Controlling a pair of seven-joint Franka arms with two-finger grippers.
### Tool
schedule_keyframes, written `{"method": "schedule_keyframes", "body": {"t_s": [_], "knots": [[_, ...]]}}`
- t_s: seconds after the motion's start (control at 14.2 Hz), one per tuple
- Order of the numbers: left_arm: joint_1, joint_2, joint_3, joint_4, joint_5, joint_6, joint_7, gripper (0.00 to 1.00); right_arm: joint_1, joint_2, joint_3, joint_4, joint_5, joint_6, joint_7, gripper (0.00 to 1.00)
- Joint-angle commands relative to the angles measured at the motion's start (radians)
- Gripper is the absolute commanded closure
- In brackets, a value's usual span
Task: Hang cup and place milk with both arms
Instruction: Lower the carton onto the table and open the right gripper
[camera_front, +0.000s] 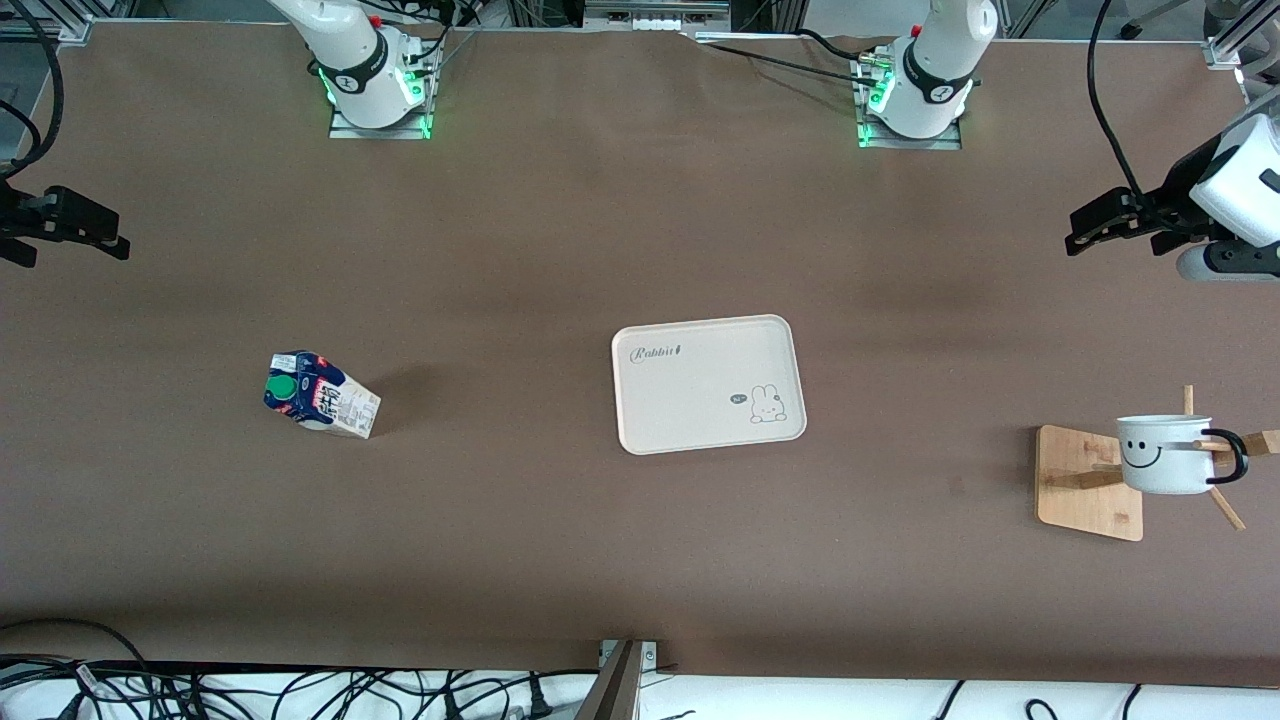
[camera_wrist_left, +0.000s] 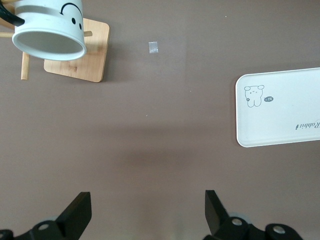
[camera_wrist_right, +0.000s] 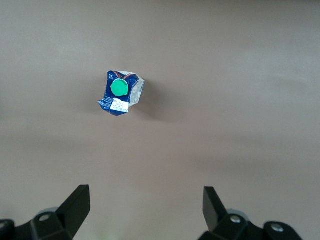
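Held the left hand (camera_wrist_left: 145, 215) up over bare brown counter (camera_front: 560, 230) at the left arm's end, black fingers (camera_wrist_left: 77, 215) spread wide, nothing between them. Hung below and ahead of that hand in its wrist view: the white mug with a black smiley face (camera_front: 1165, 455), thin black loop handle hooked over a peg of the pale wooden rack with a flat square base (camera_front: 1085, 485), mug clear of the counter and tipped on its side, mouth toward the wrist camera. Lay well apart from the left hand, toward the middle of the counter: the cream rectangular tray with a small rabbit drawing (camera_front: 700, 350), nothing on it.

Held the right hand (camera_wrist_right: 145, 215) up at the right arm's end, fingers (camera_wrist_right: 75, 210) likewise parted wide and empty. Stood on the counter well ahead of that hand in its wrist view: the small dark blue gable-top carton with a green round cap (camera_front: 320, 393), pale cream side turned toward the tray, seemingly upright though leaning in the front view. Sat well apart from tray and rack alike.
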Motion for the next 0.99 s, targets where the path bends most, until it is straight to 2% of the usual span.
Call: {"method": "schedule_keyframes", "body": {"t_s": [0.0,0.21,0.92], "knots": [[0.001,0.007,-0.005,0.024,0.019,-0.022,-0.008,0.0,-0.017,-0.022,0.025,-0.017,-0.024,0.001,-0.009,0.0],[0.001,0.007,-0.005,0.024,0.018,-0.022,-0.008,0.0,-0.009,-0.034,0.039,-0.017,-0.058,-0.046,0.007,0.0],[0.001,0.007,-0.003,0.024,0.021,-0.022,-0.006,0.0,-0.011,-0.029,0.037,-0.015,-0.04,-0.062,0.07,0.0]]}}
